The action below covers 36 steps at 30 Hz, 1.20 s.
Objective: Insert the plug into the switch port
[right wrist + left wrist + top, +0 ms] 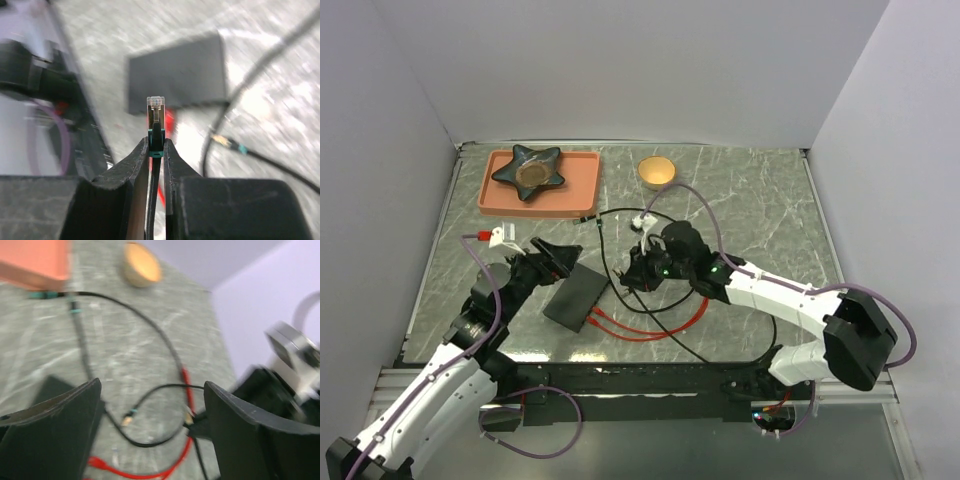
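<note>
Clear plug (pixel 155 106) in right hand (pixel 156 146) grip

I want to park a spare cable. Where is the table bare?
Bare: the back right, between the wooden bowl, the right wall and the right arm. Crowded: the middle, where red cables and a black cable lie by the black box; the pink tray fills the back left.

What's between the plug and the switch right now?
Nothing visible blocks it. In the right wrist view, the plug held in the right gripper faces the switch directly; a red cable lies low by the switch's near edge.
</note>
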Motion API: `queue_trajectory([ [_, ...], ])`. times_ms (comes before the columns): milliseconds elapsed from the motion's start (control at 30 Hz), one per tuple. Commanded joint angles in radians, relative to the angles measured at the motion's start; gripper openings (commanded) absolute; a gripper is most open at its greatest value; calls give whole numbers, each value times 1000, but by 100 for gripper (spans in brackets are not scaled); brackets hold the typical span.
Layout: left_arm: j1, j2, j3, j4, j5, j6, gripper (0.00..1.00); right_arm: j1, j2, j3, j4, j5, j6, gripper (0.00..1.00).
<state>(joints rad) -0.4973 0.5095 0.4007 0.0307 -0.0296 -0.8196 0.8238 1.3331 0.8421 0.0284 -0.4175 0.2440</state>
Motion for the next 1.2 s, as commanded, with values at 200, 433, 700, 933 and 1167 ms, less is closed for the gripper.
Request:
queue_trajectory([
  [200, 16, 249, 107, -155, -178, 31, 97, 196, 202, 126, -260, 559, -118, 0],
  [433, 84, 449, 92, -78, -21, 56, 96, 255, 305, 181, -254, 603, -101, 0],
  [700, 250, 546, 32, -8, 143, 76, 94, 264, 380, 236, -245, 551, -100, 0],
  [933, 282, 687, 12, 83, 278, 83, 87, 290, 431, 276, -252, 534, -97, 0],
  [1167, 282, 770, 17, 115, 316, 82, 81, 305, 460, 292, -268, 530, -92, 0],
])
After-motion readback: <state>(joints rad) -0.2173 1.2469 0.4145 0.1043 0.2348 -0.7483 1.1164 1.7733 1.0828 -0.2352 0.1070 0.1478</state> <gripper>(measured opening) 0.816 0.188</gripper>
